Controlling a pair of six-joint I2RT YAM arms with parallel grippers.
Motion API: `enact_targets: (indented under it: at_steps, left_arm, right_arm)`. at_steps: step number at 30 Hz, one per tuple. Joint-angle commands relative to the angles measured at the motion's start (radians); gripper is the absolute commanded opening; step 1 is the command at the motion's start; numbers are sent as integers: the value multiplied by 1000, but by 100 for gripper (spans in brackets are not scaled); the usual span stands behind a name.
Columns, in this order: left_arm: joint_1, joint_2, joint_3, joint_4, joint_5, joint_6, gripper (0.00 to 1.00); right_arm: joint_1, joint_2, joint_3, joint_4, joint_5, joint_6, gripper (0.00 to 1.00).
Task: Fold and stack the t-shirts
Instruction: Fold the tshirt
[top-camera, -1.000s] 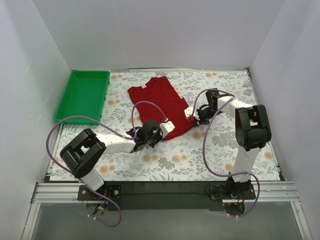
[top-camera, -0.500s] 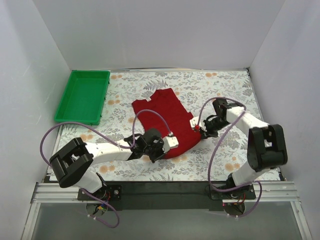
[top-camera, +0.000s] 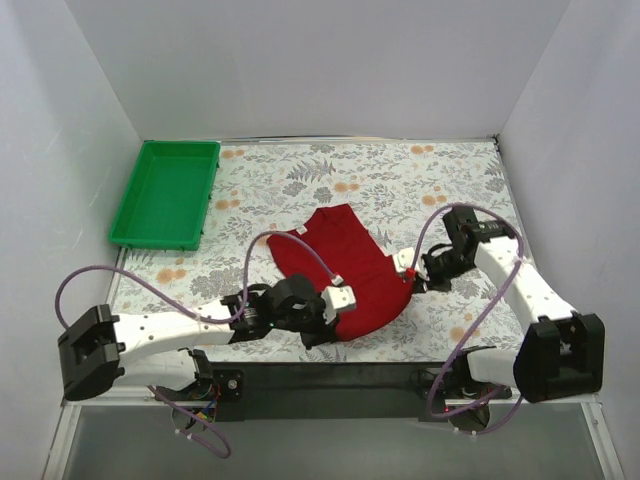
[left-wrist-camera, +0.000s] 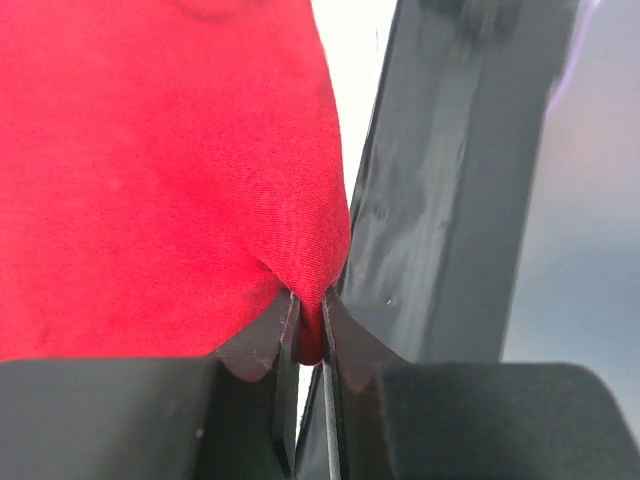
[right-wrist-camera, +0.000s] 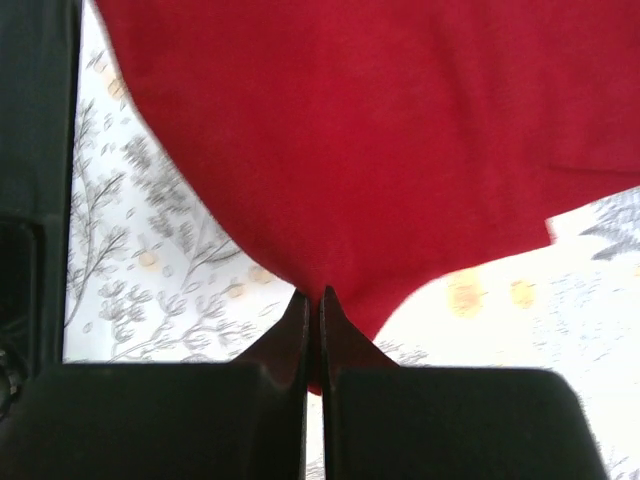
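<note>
Pinching the red t-shirt (top-camera: 345, 262), left tool (left-wrist-camera: 311, 325) and right tool (right-wrist-camera: 312, 312) each grasp its near edge.

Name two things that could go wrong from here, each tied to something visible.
The left gripper and right gripper each pinch only a sliver of the t-shirt, so it may slip free.
The left pinch sits close to the black front rail; pulling nearer could drag cloth off.

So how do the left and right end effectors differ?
The left end effector pinches the shirt at its near edge; the right end effector pinches its right corner, farther back. The left arm is bent, and so is the right arm. Both are shut on the shirt.
</note>
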Motion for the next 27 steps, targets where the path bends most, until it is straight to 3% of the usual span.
enact_targets:
  at_steps: [1, 7, 16, 22, 27]
  left_arm:
    - [86, -97, -18, -7, -5, -98, 0]
    - [321, -157, -8, 17, 77, -184, 0]
    - [640, -36, 97, 45, 160, -253, 0]
    - [703, -65, 156, 43, 99, -261, 0]
    - [796, -60, 121, 10, 3, -333, 0]
  right_arm:
    - [-3, 145, 149, -1, -120, 33, 1]
    - [18, 467, 529, -2, -238, 119, 1]
    - [89, 875, 1127, 2, -344, 388, 1]
    - [126, 989, 1273, 85, -381, 527, 1]
    - [153, 980, 1157, 399, -358, 771, 1]
